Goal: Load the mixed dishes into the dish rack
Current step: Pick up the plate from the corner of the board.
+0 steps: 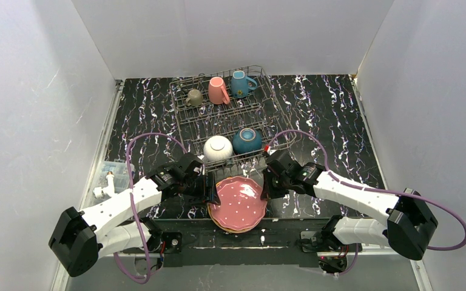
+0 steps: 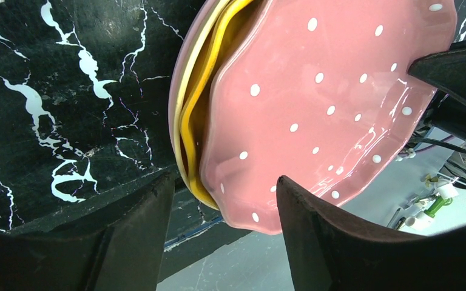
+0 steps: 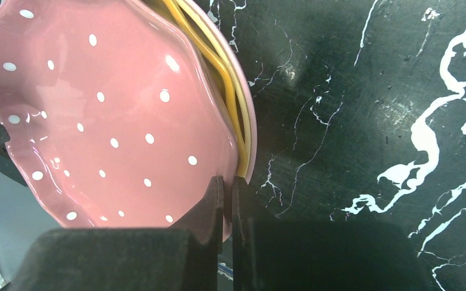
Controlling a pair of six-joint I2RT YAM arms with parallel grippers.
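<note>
Right jaws clamped on pink plate [image 3: 109,121] rim; left jaws apart. Thin edge pinch: plate could be dropped onto orange plate [image 2: 187,124] at lift.

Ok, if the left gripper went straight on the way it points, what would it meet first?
Probably the scalloped rim of the pink plate, dead ahead of the left gripper between its open fingers. The yellow plate beneath sits beside that line; depth is unclear.
</note>
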